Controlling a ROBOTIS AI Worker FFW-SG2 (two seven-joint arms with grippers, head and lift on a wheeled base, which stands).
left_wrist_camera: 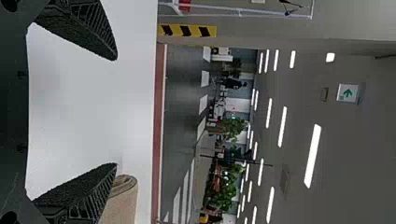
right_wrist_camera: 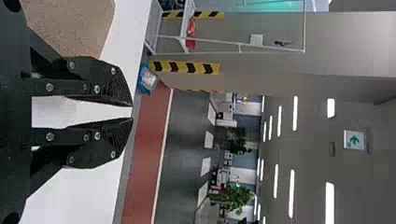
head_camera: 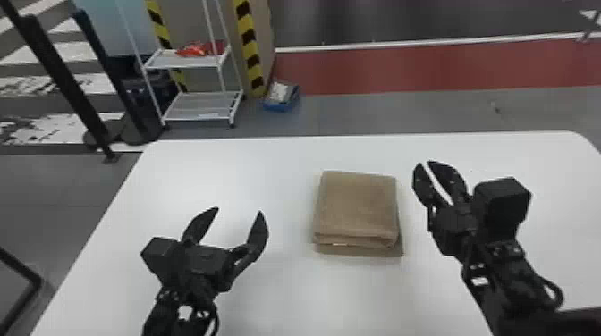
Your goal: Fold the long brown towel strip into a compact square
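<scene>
The right arm (head_camera: 514,268) comes nearest to the head camera, at the lower right. Its right gripper (head_camera: 425,163) is well above the table, on the towel's right side; its jaws are parted only by a narrow gap, with nothing between them. The left gripper (head_camera: 239,211) is at the towel's left, its jaws wide apart and also empty.

The towel lies on the white table (head_camera: 223,178), between the two grippers, folded already into a thick, nearly square block. At the side near the robot, the bottom layer sticks out a little below the upper ones.

I judge that the folding is almost or fully done, so the main risk is to spoil it. If the right gripper comes down low and swings inward, it may push the stack askew. If a finger catches the loose bottom edge, the layers may slide or open. Pressing on the near side could also make the thick fold spring up, since nothing holds it down.
</scene>
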